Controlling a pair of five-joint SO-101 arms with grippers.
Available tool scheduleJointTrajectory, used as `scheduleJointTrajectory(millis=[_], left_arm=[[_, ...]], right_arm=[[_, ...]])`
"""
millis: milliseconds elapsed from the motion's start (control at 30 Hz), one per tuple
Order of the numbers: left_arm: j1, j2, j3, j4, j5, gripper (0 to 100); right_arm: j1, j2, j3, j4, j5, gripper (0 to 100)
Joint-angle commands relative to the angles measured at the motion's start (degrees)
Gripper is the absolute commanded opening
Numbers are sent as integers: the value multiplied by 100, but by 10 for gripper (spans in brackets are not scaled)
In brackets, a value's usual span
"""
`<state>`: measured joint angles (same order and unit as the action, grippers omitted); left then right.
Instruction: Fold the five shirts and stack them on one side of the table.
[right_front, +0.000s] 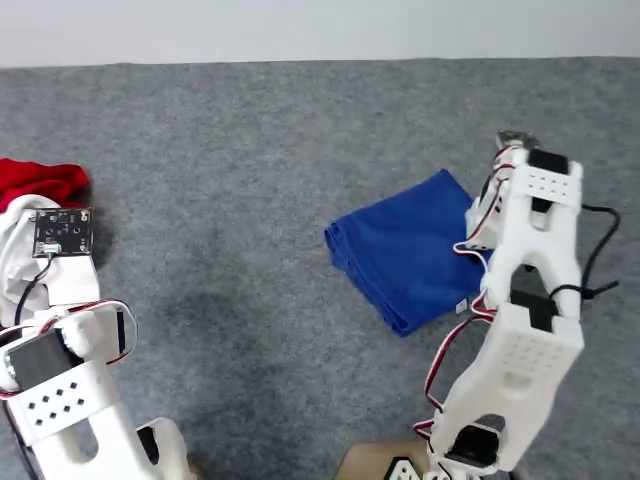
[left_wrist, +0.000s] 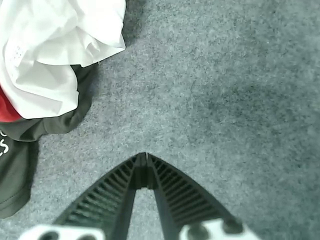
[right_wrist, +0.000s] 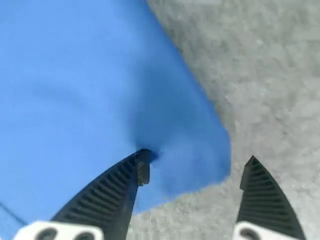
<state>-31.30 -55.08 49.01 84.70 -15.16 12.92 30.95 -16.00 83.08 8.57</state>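
Observation:
A folded blue shirt (right_front: 405, 250) lies right of the table's middle. My right gripper (right_wrist: 197, 167) is open over one corner of the blue shirt (right_wrist: 75, 100), with one fingertip (right_wrist: 142, 167) pressing on the cloth and the other above the carpet just past the edge. My right arm (right_front: 535, 210) stands over the shirt's right side. At the table's left edge lies a loose pile: a white shirt (left_wrist: 55, 45), a dark shirt (left_wrist: 50, 120) and a red shirt (right_front: 40, 182). My left gripper (left_wrist: 145, 159) is shut and empty over bare carpet beside the pile.
The table is covered in grey carpet (right_front: 230, 200), bare between the pile and the blue shirt. A pale wall runs along the far edge. My left arm (right_front: 70, 360) occupies the near left corner.

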Motion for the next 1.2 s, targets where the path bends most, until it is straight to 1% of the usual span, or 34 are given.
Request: scheduleJointTrajectory(millis=[0,167,233,300,433,467,500,667,900,1000,1100,1167], left_arm=[[26,0,-13,-97,-35,7],[26,18,-13,-97,-35,7],[26,18,-13,-97,-35,7],[26,18,-13,-97,-35,7],[26,18,-13,-97,-35,7],[26,18,-13,-97,-35,7],[26,18,-13,-97,-35,7],[26,18,-13,-97,-35,7],[26,18,-4,-97,-35,7],[26,18,-4,-97,-35,7],[26,18,-4,-97,-35,7],[26,18,-4,-97,-35,7]], right_arm=[[-66,110,-378,-356,-53,299],[-207,470,-378,-444,-53,299],[-286,541,-378,-330,-53,278],[-338,541,-422,-189,-53,213],[-365,523,-695,215,-9,17],[-338,523,-782,338,0,3],[-295,523,-888,479,0,20],[110,523,-1556,884,70,9],[681,576,-2646,1042,1134,9],[875,585,-2910,831,1714,9],[971,602,-2910,286,2268,9],[1042,725,-2910,-119,2479,9]])
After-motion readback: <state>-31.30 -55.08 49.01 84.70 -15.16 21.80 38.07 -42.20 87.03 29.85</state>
